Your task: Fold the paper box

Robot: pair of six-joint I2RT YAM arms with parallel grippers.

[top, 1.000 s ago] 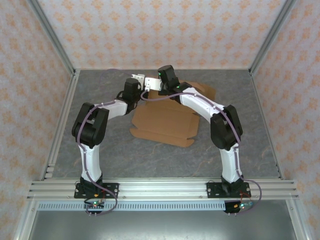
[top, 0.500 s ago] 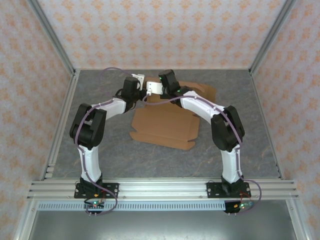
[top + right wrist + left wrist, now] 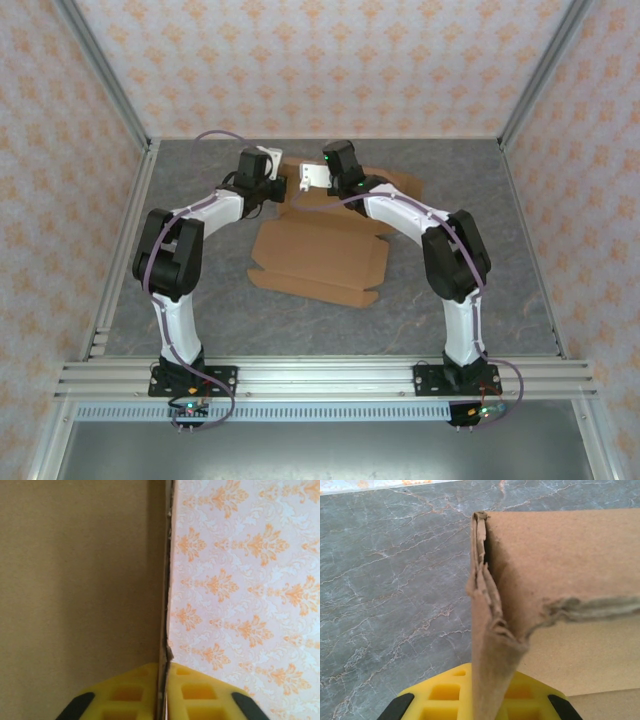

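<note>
One paper box (image 3: 318,255), brown and part-folded, is seen mid-bench (image 3: 520,300). Two grippers are counted at its far edge. Left gripper (image 3: 489,697): jaws pinched narrow on a torn cardboard flap. Right gripper (image 3: 163,687): jaws clamped on a thin upright panel edge.

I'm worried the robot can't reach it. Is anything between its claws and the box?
Nothing visible is in the way. The left claw is shut on one edge of the box, and the right claw pinches another edge.
</note>
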